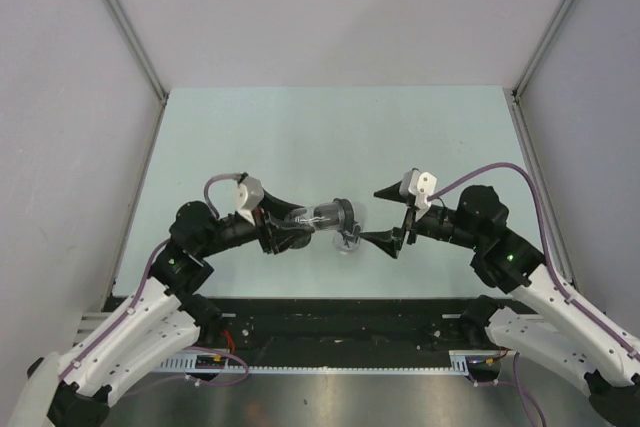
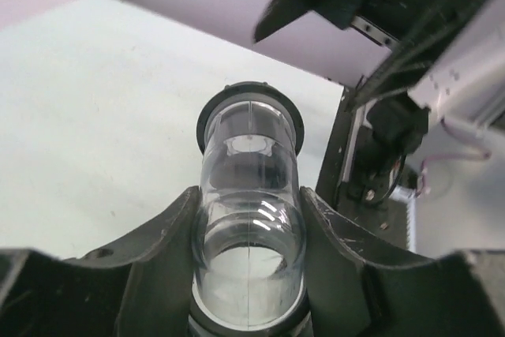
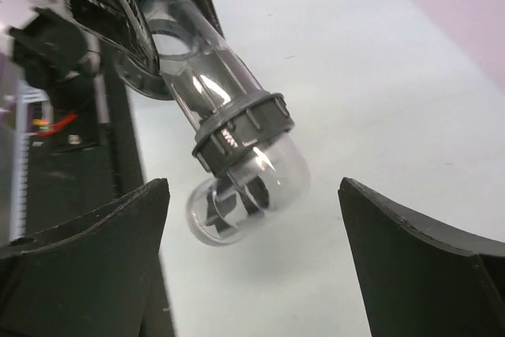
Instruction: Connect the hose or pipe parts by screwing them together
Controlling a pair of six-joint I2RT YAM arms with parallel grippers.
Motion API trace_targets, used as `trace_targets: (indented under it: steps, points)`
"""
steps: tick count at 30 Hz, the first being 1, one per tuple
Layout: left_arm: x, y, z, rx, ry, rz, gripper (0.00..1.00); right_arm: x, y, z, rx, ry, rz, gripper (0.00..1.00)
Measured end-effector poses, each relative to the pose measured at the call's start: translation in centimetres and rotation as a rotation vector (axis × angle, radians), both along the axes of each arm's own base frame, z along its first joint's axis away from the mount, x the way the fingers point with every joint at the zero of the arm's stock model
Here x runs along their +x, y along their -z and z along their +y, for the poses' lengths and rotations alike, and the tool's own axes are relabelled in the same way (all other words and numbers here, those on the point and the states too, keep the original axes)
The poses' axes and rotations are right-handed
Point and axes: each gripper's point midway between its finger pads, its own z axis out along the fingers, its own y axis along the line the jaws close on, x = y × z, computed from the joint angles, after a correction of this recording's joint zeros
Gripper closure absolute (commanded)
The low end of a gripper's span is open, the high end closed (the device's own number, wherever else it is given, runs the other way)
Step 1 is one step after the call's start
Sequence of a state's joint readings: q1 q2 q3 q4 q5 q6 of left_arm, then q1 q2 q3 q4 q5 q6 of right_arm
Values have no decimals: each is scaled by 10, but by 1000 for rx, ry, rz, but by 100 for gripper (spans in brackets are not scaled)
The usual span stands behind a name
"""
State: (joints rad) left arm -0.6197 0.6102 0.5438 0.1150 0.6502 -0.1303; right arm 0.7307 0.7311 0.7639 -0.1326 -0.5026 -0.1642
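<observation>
Clear plastic tube (image 3: pixel 197 61), short and wide, lying roughly level and pointing toward the right edge of the tabletop (image 1: pixel 330 127). Dark ring (image 3: pixel 241 132) with a ribbed rim sits around its free end. Beyond the ring a clear elbow (image 3: pixel 256 183) curves down, its round mouth facing the tabletop. Ring sits right at the join between tube and elbow; how far it is threaded on cannot be told.

Position: the joined piece is about midway between the left and right edges, nearer the near edge than the far one. Tube is held up off the surface. The elbow's lower mouth is well clear of the tabletop.

Left gripper (image 1: pixel 285 229): black fingers pinched on the tube, one on each side of its rounded wall, pads pressed against the plastic. Grip is at the end away from the ring; ring and elbow stick out past the fingertips. Left wrist view looks straight along the tube, the ring at the far end.

Right gripper (image 1: pixel 372 215): fingers spread wide, one on either side of the elbow, a clear gap on both sides. It touches nothing and holds nothing. Fingertips point toward the left gripper, level with the ring end.

Purple cable (image 1: pixel 500 169) loops over the right arm; a similar one runs along the left.
</observation>
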Motion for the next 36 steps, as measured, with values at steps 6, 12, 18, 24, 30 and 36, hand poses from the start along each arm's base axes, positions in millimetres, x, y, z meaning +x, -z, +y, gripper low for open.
trace_targets:
  steps: [6, 12, 18, 24, 30, 36]
  points:
    - [17, 4, 0, -121, -156, 439, 100, 5, -12, -15, -48, 71, -220, 11]
    - [14, -9, -5, -247, -187, 802, 100, -18, -14, -13, -70, 6, -498, 9]
    - [4, -13, -10, -318, -161, 1061, 100, -21, -6, 5, -161, -12, -658, 6]
    - [-9, -19, -14, -340, -99, 1232, 100, -12, 8, 22, -266, -6, -748, 19]
    - [-18, -17, -16, -315, -56, 1321, 100, -4, 12, 25, -309, 7, -793, 58]
    - [-15, -12, -22, -246, -26, 1275, 100, -6, 15, 25, -294, 9, -749, 69]
